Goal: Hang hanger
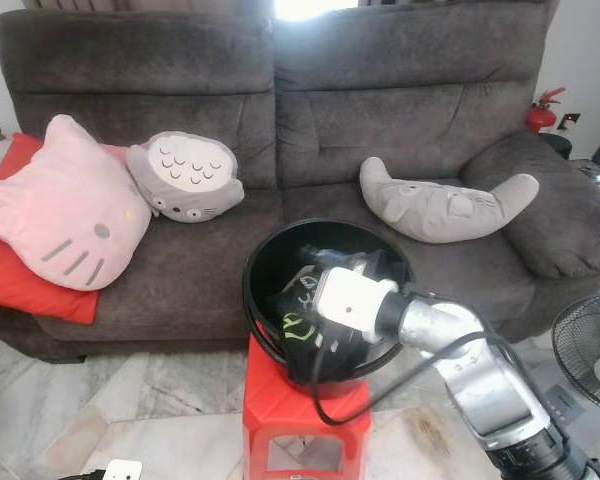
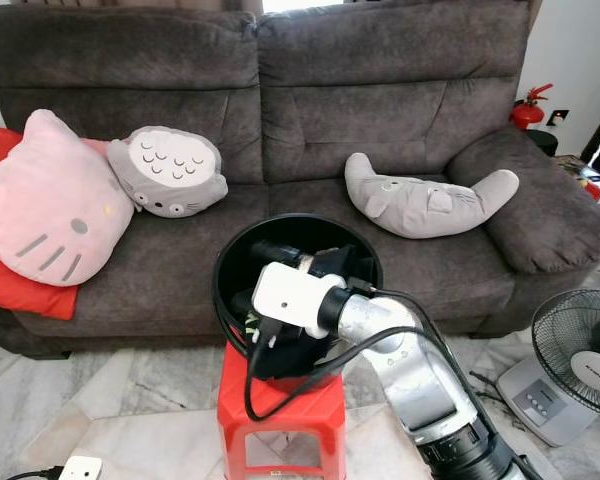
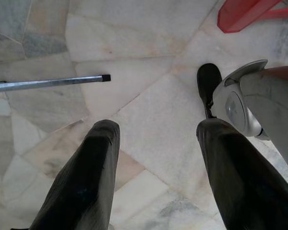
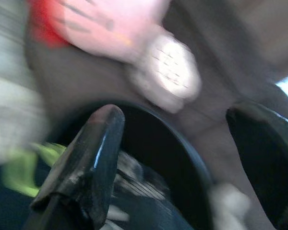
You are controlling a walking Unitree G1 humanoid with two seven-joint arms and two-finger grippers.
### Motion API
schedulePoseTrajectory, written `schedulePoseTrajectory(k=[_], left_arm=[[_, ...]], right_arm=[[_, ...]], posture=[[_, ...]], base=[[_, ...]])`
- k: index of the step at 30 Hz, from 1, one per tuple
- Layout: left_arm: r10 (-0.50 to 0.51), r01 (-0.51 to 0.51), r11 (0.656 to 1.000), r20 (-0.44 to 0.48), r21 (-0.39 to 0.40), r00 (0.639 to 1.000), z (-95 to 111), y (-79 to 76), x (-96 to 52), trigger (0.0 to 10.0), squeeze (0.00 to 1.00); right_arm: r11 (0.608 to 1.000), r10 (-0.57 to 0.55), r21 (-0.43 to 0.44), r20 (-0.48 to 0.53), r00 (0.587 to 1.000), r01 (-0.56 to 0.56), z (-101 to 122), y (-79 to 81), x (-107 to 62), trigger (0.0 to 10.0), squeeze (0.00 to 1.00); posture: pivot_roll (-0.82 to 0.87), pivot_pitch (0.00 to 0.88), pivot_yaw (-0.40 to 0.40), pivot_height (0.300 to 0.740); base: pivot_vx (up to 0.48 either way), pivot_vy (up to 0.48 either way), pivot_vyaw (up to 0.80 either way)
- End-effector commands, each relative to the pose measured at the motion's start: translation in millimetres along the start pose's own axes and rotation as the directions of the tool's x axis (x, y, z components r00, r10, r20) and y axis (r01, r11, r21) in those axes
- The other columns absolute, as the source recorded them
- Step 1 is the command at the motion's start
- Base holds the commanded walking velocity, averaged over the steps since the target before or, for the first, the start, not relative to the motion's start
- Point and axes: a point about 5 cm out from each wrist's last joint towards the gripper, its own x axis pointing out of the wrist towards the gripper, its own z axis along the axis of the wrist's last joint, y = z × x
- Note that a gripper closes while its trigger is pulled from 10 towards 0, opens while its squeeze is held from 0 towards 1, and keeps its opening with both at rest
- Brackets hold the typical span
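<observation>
Red plastic stool [image 2: 280, 420] is carrying a black bucket [image 2: 230, 300], into which the right gripper [image 4: 177, 158] is being reached, jaws released and empty. A black cloth with green print [image 1: 298, 326] is lying inside among dark items. The left gripper [image 3: 156, 163] is hanging idle, jaws parted, over the floor. The hook should be pinched squarely. Behind, cushions are resting on a grey sofa [image 1: 400, 90].

The right wrist view is smearing the black bucket [image 4: 182, 167] and its contents. The right arm's white wrist housing [image 1: 352, 300] is hiding the bucket's contents; the fan [image 1: 592, 352] is running off the right edge.
</observation>
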Motion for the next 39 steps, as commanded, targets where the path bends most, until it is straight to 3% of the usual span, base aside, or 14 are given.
schedulePoseTrajectory(k=[1, 2, 3, 4, 7, 10, 15, 21, 27, 30, 39], left_arm=[[0.002, -0.002, 1.000, -0.016, 0.015, 1.000, -4, 1.9, -0.5, 10.0, 0.00], [0.002, -0.002, 1.000, -0.016, 0.017, 1.000, -4, 1.9, -0.5, 10.0, 0.00], [0.003, -0.002, 1.000, -0.016, 0.020, 1.000, -4, 2.0, -0.5, 10.0, 0.00], [0.003, -0.002, 1.000, -0.016, 0.023, 1.000, -4, 2.1, -0.6, 10.0, 0.00], [0.003, -0.003, 1.000, -0.017, 0.026, 1.000, -5, 2.2, -0.6, 10.0, 0.00], [0.004, -0.004, 1.000, -0.016, 0.030, 1.000, -4, 2.6, -0.7, 10.0, 0.00], [0.005, -0.004, 1.000, -0.016, 0.030, 1.000, -4, 2.7, -0.7, 10.0, 0.00], [0.006, -0.005, 0.999, -0.018, 0.038, 1.000, -5, 3.6, -0.8, 10.0, 0.00], [0.008, -0.008, 0.999, -0.014, 0.033, 1.000, -3, 4.1, -0.7, 10.0, 0.00], [0.011, -0.011, 1.000, -0.013, 0.025, 1.000, -3, 4.5, -0.6, 10.0, 0.00], [0.012, -0.011, 1.000, -0.015, 0.018, 1.000, -2, 3.6, -0.5, 10.0, 0.00]], right_arm=[[0.997, -0.056, -0.049, -0.072, 0.996, 0.053, -9, 3.5, -4.1, 10.0, 0.00], [0.985, -0.024, -0.175, -0.085, 0.996, 0.009, -12, 10.8, -7.7, 10.0, 0.00], [0.971, -0.001, -0.236, -0.092, 0.996, -0.021, -15, 20.1, -11.7, 10.0, 0.00], [0.969, 0.026, -0.245, -0.074, 0.997, -0.043, -13, 27.4, -15.6, 10.0, 0.00], [0.960, 0.079, -0.270, -0.018, 0.997, -0.081, -5, 38.6, -22.6, 10.0, 0.00], [0.959, 0.036, -0.283, 0.035, 0.999, -0.025, 4, 45.6, -33.1, 10.0, 0.00], [0.956, 0.022, -0.294, 0.039, 0.999, -0.010, 5, 47.1, -34.8, 10.0, 0.00], [0.938, -0.003, -0.345, 0.049, 0.999, 0.020, 5, 56.1, -55.7, 10.0, 0.00], [0.911, -0.009, -0.411, 0.083, 0.997, 0.042, -1, 57.5, -80.5, 10.0, 0.00], [0.909, 0.037, -0.416, 0.018, 0.999, -0.026, -18, 63.9, -93.7, 10.0, 0.00], [0.919, 0.047, -0.390, -0.027, 0.999, -0.054, -38, 68.3, -93.4, 10.0, 0.00]], posture=[[-0.14, 0.000, 0.023, 0.719], [-0.14, 0.000, 0.023, 0.719], [-0.15, 0.000, 0.020, 0.719], [-0.15, 0.000, 0.020, 0.719], [-0.15, 0.000, 0.015, 0.719], [-0.14, 0.000, 0.008, 0.719], [-0.14, 0.000, 0.008, 0.719], [-0.16, 0.000, 0.006, 0.719], [-0.18, 0.000, -0.010, 0.719], [-0.19, 0.000, -0.011, 0.719], [-0.17, 0.000, -0.011, 0.719]], base=[[0.000, 0.000, 0.00], [0.000, 0.000, 0.00], [0.000, 0.000, 0.00], [0.000, 0.000, 0.00], [0.000, 0.000, 0.00], [0.000, 0.000, 0.00], [0.000, 0.000, 0.00], [0.000, 0.000, 0.00], [0.000, 0.000, 0.00], [0.000, 0.000, 0.00], [0.000, 0.000, 0.00]])
